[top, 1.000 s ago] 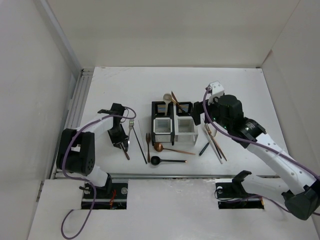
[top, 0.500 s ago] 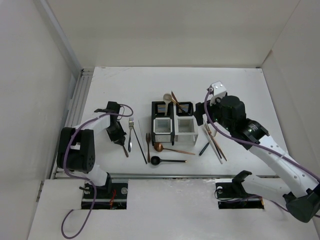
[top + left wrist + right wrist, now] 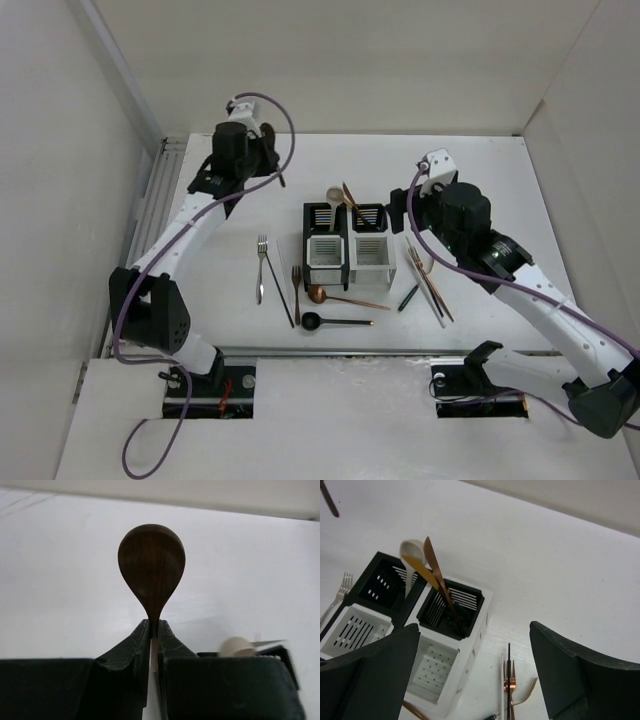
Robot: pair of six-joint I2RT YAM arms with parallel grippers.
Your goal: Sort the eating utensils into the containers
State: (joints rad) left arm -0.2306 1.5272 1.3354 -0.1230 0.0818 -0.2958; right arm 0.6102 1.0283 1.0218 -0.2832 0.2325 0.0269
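We are seeing the left pincer [image 3: 154, 630] raised above the far left part of the table [image 3: 470, 170]. Its two fingers are pressing narrowly together on the neck of a dark wooden spoon [image 3: 151, 565]. The bowl of the spoon is standing upright just above the fingertips, and the handle is hidden between the fingers. The caddy [image 3: 477, 630] with four compartments is lying well apart from this pincer, to its right and nearer to the arm bases.

The right pincer [image 3: 474, 645] is hanging wide, and we are finding nothing between its fingers. The caddy is sitting just below it and to its left. A copper knife [image 3: 440, 580] is leaning in the black compartment nearer to this pincer, and a pale spoon [image 3: 410, 555] is standing in the other black compartment beside it. The two white compartments are showing only their slotted floors. Directly under the gap of the right pincer a copper fork [image 3: 509, 680] is lying flat on the table.

On the far side of the caddy from the right pincer, a silver fork [image 3: 262, 265] is lying loose on the table, and a copper spoon [image 3: 330, 296] and a black spoon [image 3: 325, 321] are lying between the caddy and the arm bases.
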